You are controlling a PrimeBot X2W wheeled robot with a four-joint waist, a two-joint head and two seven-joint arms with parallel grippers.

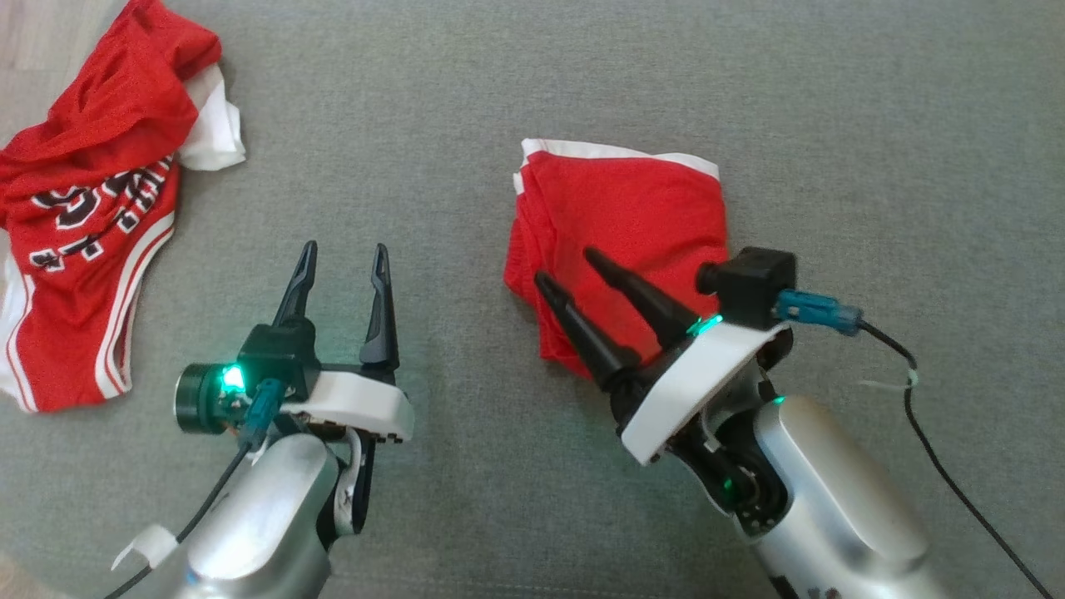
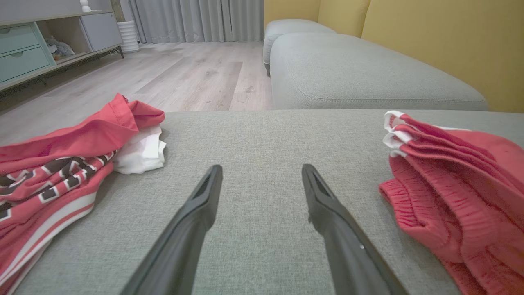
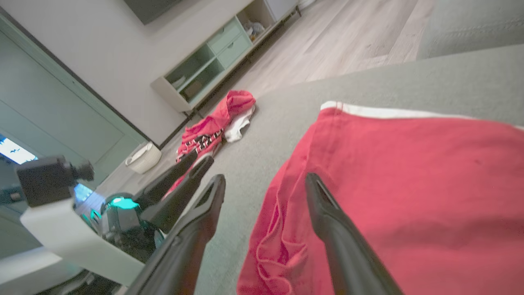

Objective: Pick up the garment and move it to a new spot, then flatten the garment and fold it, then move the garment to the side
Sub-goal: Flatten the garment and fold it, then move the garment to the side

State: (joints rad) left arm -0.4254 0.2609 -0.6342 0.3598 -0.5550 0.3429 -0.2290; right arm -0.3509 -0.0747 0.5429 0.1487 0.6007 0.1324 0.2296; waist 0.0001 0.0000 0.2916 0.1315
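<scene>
The garment [image 1: 632, 208], red shorts with a white band along the far edge, lies folded into a thick, roughly square bundle on the grey cushion [image 1: 466, 125], just off centre toward 2 o'clock in the head view. The right gripper [image 1: 566, 265] comes in from 5 o'clock with its two dark fingers spread apart, pinching nothing. In the right wrist view one finger lies over the red cloth [image 3: 409, 184] and the other over the bare cushion just beside the garment's gathered edge, so the right gripper [image 3: 265, 177] straddles that edge; whether the tips touch the fabric cannot be told. The left gripper [image 1: 345, 247] sits at 7 o'clock, also spread wide, over bare cushion. In its own wrist view the left gripper [image 2: 260, 167] points at open grey fabric, with the garment [image 2: 458, 192] at 3 o'clock showing stacked layers and an elastic waistband. A crumpled red jersey [image 1: 91, 216] with dark and white lettering lies at 10 o'clock in the head view, well apart from the garment, partly over a white cloth [image 1: 212, 125]. A black cable [image 1: 948, 474] trails from the right wrist toward 4 o'clock.
</scene>
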